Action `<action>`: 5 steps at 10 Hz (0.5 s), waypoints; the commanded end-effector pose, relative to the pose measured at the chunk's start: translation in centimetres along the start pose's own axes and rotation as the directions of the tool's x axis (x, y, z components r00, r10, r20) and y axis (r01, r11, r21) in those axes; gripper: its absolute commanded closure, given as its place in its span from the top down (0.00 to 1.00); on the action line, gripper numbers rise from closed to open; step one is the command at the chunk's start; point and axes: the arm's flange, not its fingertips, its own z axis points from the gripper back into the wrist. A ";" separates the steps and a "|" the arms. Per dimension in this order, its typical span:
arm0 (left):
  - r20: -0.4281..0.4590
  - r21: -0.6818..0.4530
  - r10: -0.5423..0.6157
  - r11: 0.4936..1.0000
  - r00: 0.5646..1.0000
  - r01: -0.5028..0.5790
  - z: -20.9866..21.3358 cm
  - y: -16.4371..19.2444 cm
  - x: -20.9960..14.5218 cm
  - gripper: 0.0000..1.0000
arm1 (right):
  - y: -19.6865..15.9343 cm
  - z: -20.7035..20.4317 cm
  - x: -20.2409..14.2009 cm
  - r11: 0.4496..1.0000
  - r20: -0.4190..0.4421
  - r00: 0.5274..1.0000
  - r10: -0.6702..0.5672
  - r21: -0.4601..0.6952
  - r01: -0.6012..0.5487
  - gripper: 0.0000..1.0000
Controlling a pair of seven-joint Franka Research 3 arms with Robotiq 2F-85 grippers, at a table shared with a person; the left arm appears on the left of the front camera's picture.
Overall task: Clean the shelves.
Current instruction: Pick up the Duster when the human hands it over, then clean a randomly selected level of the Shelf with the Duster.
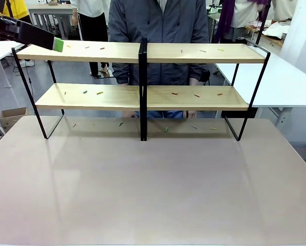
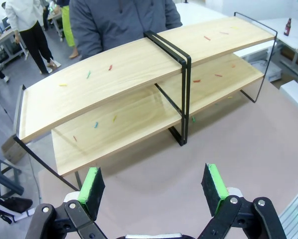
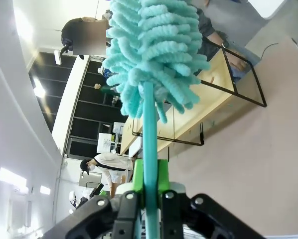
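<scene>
The shelves (image 1: 143,53) stand across the far half of the brownish tabletop, four pale boards on two black frames side by side. Small coloured scraps (image 1: 102,48) lie on all four boards and on the tabletop under them. My left gripper (image 1: 58,44) hovers at the top left board's left end. In its wrist view the left gripper (image 2: 154,188) is open and empty, looking down on the shelves (image 2: 129,64). My right gripper (image 3: 150,191) is shut on the handle of a teal fluffy duster (image 3: 154,50), with the shelves (image 3: 199,107) beyond it.
A person in a dark jacket (image 1: 158,23) stands right behind the shelves, hands low behind the lower boards. White tables (image 1: 291,82) flank the far right and left. A cardboard box (image 1: 12,117) sits on the floor at left. The near tabletop (image 1: 153,195) is bare.
</scene>
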 end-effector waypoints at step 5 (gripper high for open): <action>0.000 -0.003 0.001 1.000 1.000 -0.001 0.0 0.1 -0.2 1.00 | 0.3 0.2 0.4 1.000 0.000 1.000 0.001 0.022 -0.001 0.00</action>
